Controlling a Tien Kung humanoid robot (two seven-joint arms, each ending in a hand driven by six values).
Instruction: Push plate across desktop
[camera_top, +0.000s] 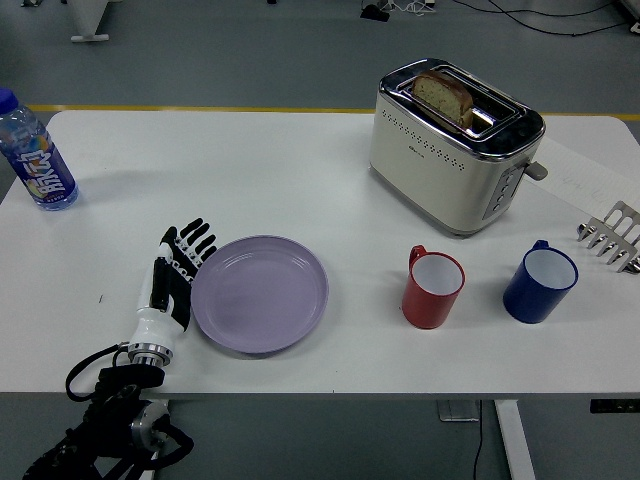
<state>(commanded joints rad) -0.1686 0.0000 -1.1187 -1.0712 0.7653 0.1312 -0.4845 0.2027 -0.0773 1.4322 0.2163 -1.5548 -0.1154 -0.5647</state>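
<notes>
Here the round, smooth lavender plate (260, 293) lies flat and empty on the matte white counter (250, 170), left of a glossy red mug (432, 288) and blue mug (539, 283), both empty. The left hand (173, 286) presses its edge, fingers (193, 243) straight and loosely spread, gripping nothing. A cream toaster (455, 145) holds bread (443, 95).

Robot lab or test floor, not a real kitchen: white desk (300, 160) on bare metal legs, grey industrial floor with a yellow tape line (200, 108) behind it, loose black cables (540, 14) trailing at the top. Kitchen stuff looks staged as props: cream toaster (455, 145) with bread, red mug (433, 288), blue mug (540, 283), lilac plate (260, 293), water bottle (35, 155). Black robot arm with exposed wiring at the lower left.
</notes>
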